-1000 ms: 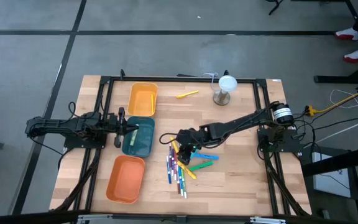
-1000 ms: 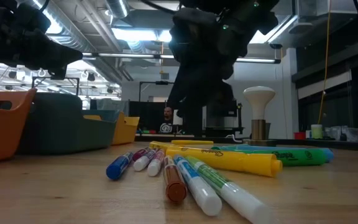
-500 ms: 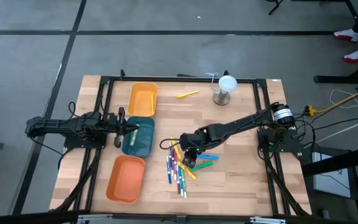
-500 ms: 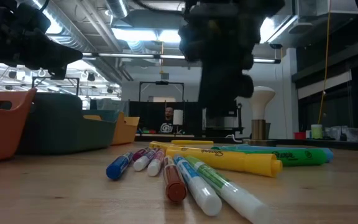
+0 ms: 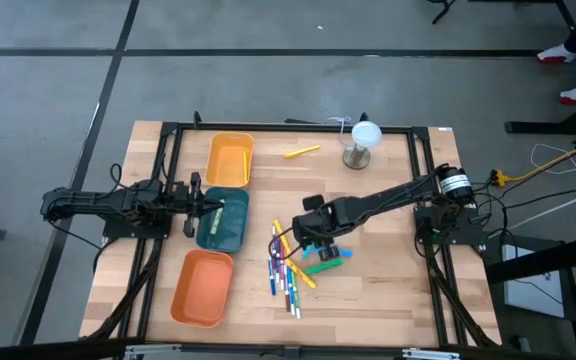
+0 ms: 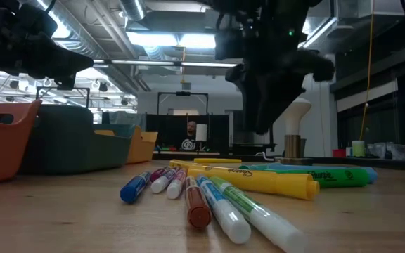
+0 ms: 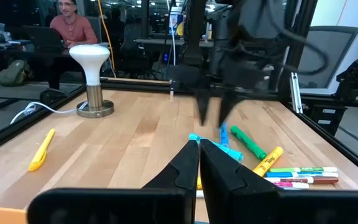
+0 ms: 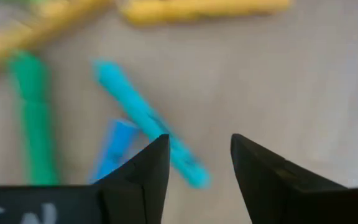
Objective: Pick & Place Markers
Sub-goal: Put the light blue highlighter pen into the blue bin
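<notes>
Several markers (image 5: 288, 265) lie in a loose pile on the wooden table, flat on their sides; the low view shows them up close (image 6: 216, 190). My right gripper (image 5: 316, 240) hangs open just above the pile's right part, fingers pointing down (image 8: 197, 155). Below it lie a light blue marker (image 8: 145, 121), a blue one and a green one (image 8: 33, 118), none of them touched. My left gripper (image 7: 199, 155) waits shut over the teal tray (image 5: 223, 225).
A yellow tray (image 5: 230, 158) and an orange tray (image 5: 203, 287) sit on either side of the teal one. A lone yellow marker (image 5: 301, 152) and a white mushroom-shaped lamp (image 5: 361, 143) stand toward the far edge. A person (image 7: 67, 25) sits beyond the table.
My right gripper has moved a short way toward the table's right edge above the marker pile and has turned somewhat about its wrist. The markers have stayed where they lay.
</notes>
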Action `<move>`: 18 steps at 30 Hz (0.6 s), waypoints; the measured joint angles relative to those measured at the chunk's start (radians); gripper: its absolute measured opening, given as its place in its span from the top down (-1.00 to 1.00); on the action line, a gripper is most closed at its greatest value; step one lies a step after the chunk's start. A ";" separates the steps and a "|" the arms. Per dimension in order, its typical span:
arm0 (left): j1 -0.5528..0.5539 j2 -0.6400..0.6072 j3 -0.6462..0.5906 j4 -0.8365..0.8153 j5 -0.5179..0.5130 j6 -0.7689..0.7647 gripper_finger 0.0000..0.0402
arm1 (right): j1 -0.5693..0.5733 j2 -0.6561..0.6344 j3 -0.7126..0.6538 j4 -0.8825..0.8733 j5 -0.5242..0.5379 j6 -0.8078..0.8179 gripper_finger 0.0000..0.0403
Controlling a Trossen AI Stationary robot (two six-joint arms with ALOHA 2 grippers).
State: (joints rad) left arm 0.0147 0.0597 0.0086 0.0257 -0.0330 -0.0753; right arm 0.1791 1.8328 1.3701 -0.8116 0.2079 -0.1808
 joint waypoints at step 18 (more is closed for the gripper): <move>0.000 0.000 0.000 0.000 0.000 0.000 0.96 | 0.005 0.062 -0.001 -0.075 0.016 -0.249 0.16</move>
State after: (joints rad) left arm 0.0147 0.0597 0.0086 0.0257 -0.0330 -0.0753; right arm 0.1846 1.8947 1.3689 -0.8870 0.2237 -0.4298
